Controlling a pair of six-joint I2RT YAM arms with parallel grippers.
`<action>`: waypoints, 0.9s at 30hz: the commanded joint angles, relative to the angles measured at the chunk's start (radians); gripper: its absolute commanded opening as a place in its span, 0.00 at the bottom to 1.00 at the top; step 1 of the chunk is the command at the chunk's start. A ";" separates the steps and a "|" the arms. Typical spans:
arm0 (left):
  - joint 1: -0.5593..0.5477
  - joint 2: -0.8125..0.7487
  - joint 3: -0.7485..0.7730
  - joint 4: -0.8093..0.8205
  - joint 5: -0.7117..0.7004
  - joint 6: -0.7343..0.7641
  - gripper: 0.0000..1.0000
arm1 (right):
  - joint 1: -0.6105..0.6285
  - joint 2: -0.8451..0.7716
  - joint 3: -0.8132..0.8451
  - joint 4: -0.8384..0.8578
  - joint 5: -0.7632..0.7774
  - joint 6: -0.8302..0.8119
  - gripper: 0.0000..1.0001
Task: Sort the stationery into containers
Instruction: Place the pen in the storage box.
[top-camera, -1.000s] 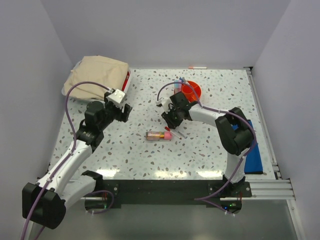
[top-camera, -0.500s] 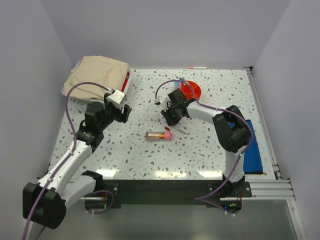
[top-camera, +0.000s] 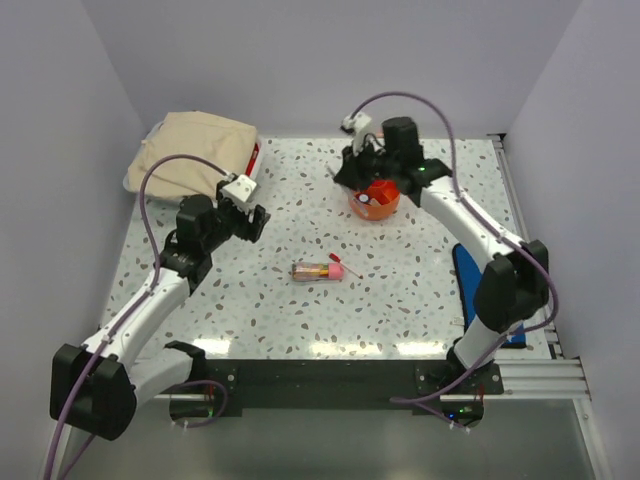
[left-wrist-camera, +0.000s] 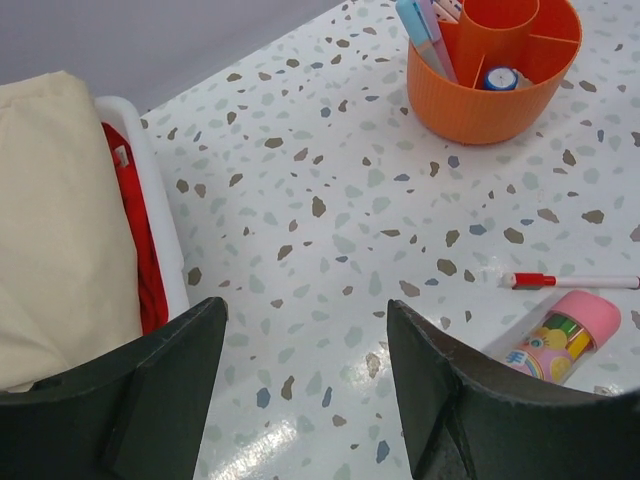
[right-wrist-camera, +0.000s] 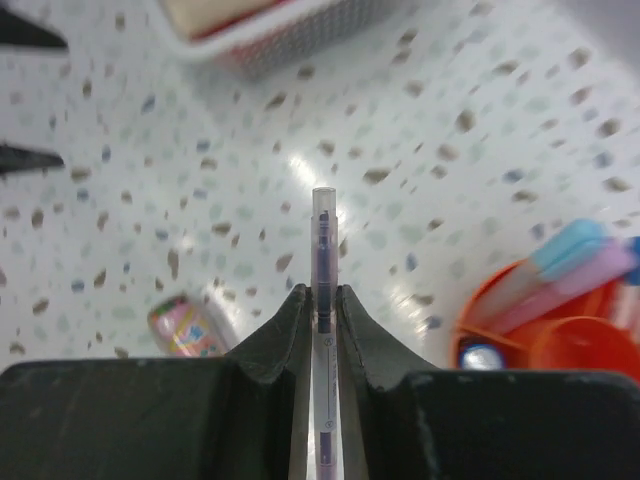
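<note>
Update: right arm is off the middle of the tabletop, where it was working low beside the tube a second ago. It now sits up at the back, over the orange tub (top-camera: 376, 203).

Right claw (right-wrist-camera: 322, 295) is pinching a thin clear pen (right-wrist-camera: 322, 238) with a dark purple core. The pen stands straight out between the fingers and is off the tabletop. In the wrist view the tub (right-wrist-camera: 535, 335) sits low right of the pen tip, so the pen isn't over a compartment yet. My read: pick done, drop pending, needs a small shift toward the tub before release.

Tub already holds blue and pink markers (left-wrist-camera: 428, 28) in one compartment and a small blue cap (left-wrist-camera: 500, 78) in another.

Still loose on the tabletop, mid-field: clear tube with pink cap (top-camera: 318, 270), and a red-tipped pen (top-camera: 346, 264) just beside it.

Left claw (left-wrist-camera: 305, 320) is spread and empty, hovering near the beige cloth bundle (top-camera: 195, 152). That arm has barely moved in the last second.
</note>
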 joint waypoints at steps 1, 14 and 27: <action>0.010 0.045 0.075 0.095 0.057 0.015 0.70 | -0.129 -0.105 -0.087 0.383 -0.028 0.192 0.00; 0.010 0.271 0.280 0.054 0.130 0.029 1.00 | -0.215 -0.033 -0.284 0.845 0.166 0.131 0.00; 0.010 0.423 0.397 -0.013 0.006 0.066 1.00 | -0.304 0.123 -0.250 0.930 0.179 0.137 0.00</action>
